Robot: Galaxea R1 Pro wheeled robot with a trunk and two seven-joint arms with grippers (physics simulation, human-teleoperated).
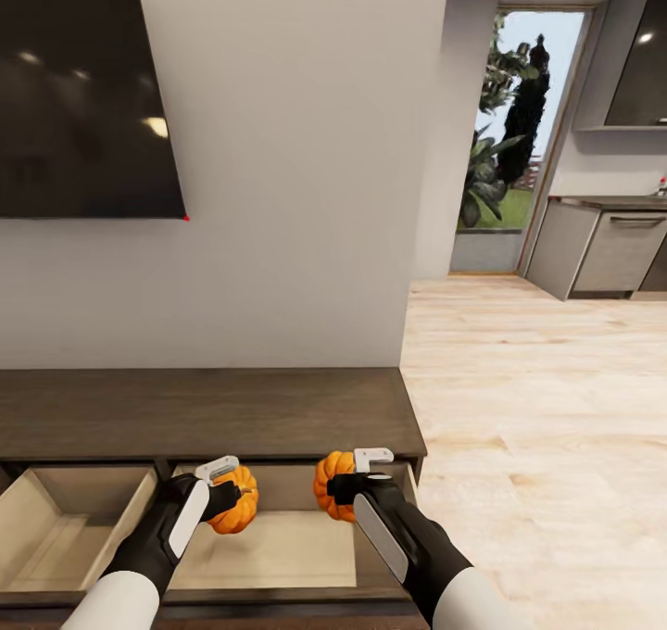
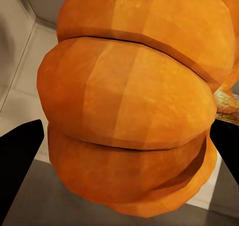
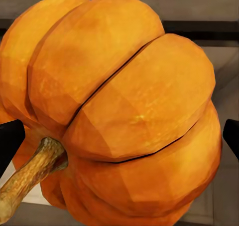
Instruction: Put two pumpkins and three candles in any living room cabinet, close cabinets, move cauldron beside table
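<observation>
Left gripper (image 1: 225,491) clamped on one pumpkin (image 1: 237,500), right gripper (image 1: 345,487) clamped on the other pumpkin (image 1: 331,485); both hang over the open beige drawer (image 1: 278,547) of the brown cabinet (image 1: 204,412). Best to lower each well inside, apart from each other and clear of the drawer walls, then open the jaws. No readable writing or brands anywhere; the TV (image 1: 83,102) is blank.

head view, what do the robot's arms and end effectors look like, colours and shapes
Both arms have glossy white rounded segments nearest the camera, then black forearm and wrist housings, each with a long pale grey inlay panel. The left end effector and right end effector are black with a light grey bracket-like finger piece on top. In the wrist views the fingertips look plain matte black. No cables or markings visible.
</observation>
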